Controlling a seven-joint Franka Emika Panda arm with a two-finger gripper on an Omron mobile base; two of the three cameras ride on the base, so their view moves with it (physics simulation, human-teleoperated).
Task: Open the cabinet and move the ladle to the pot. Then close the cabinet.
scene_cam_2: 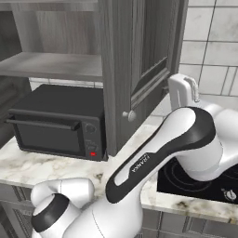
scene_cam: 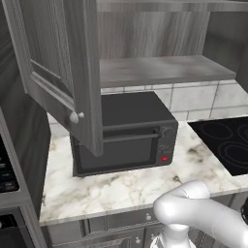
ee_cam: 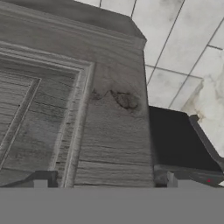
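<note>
Marble counter (scene_cam: 121, 189) carries a toaster oven under the cabinet (scene_cam: 160, 70), both doors open. Gripper (ee_cam: 109, 181) gapes wide at a door (ee_cam: 87, 109), holding nothing.

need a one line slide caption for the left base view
Grey cabinet with its doors swung open above a black toaster oven on the marble counter, stovetop at right.
</note>
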